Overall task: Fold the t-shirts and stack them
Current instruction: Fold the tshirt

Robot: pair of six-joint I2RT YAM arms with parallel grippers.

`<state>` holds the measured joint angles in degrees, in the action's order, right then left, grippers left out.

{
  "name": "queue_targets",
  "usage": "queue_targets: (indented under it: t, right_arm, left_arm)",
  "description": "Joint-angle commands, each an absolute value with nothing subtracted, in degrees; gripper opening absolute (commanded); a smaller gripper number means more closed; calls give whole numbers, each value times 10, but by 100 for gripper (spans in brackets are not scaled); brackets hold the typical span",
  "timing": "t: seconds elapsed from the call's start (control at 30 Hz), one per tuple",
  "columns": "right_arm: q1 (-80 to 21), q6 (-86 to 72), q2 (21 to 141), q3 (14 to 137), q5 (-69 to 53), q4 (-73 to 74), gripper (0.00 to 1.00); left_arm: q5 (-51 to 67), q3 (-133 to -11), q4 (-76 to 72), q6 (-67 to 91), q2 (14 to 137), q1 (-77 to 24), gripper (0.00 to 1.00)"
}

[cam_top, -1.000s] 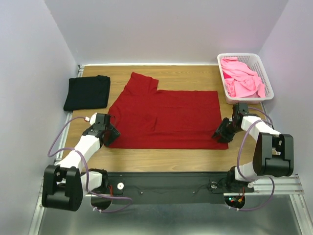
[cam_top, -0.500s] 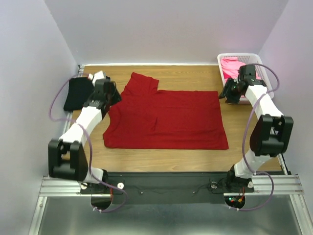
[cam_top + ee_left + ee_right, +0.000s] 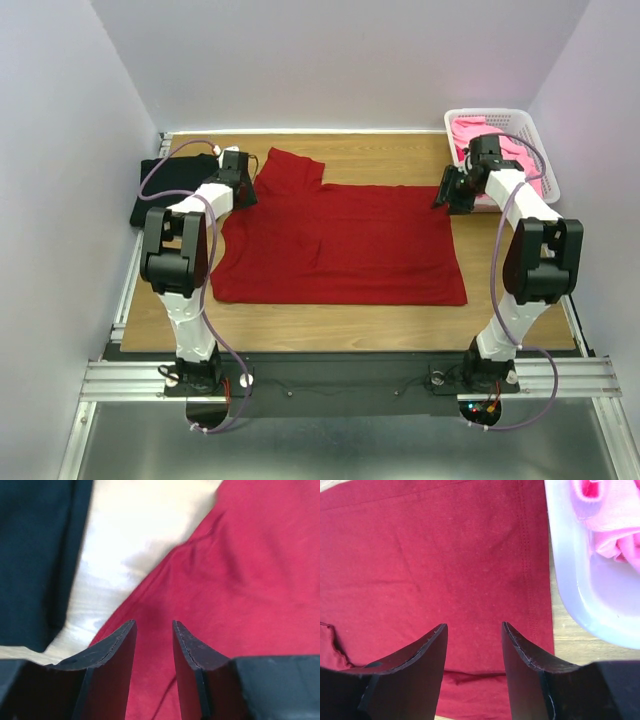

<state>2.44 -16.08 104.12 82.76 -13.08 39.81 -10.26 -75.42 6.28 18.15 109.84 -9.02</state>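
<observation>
Wooden table point(image 3: 400, 155) between pale walls point(image 3: 340, 60); left gripper point(image 3: 154, 624) and right gripper point(image 3: 474, 625) gape empty.

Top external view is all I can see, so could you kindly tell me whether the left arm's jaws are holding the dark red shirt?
Observer: No, the left arm's jaws stand parted and empty just above the dark red t-shirt, at its edge.
Operator: Thank you. And the right arm's jaws?
Observer: Also parted and empty, near the shirt's stitched hem beside the basket.
Operator: Is the cloth bunched there?
Observer: No, the hem stitching runs straight and flat beside those jaws.
</observation>
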Motion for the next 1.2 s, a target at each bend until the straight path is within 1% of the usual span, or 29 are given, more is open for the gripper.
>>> queue_targets:
  t: [0.0, 0.27, 0.4, 0.57, 0.73, 0.87, 1.0, 1.17]
  right_arm:
    - [24, -137, 1050, 844, -125, 387, 53]
    - [21, -108, 1067, 860, -97, 360, 53]
    - [20, -96, 1098, 899, -99, 351, 53]
    - [9, -60, 1138, 961, -97, 346, 53]
    - [2, -24, 1170, 1001, -82, 341, 53]
    - [-13, -4, 1190, 1020, -81, 338, 53]
    - [-18, 19, 1204, 1047, -80, 335, 53]
    - [-19, 44, 1223, 1076, -83, 333, 53]
  left_arm:
    - [-109, -735, 72, 204, 1089, -76, 45]
    - [-125, -652, 80, 236, 1044, -59, 45]
    - [-118, -628, 83, 238, 1024, -59, 45]
    - [-145, -615, 98, 234, 999, -56, 45]
    - [-152, -604, 120, 237, 986, -29, 46]
    - [-158, -588, 116, 236, 976, -23, 48]
    - [-160, -598, 112, 229, 962, -22, 52]
    - [-165, -662, 97, 186, 947, -39, 60]
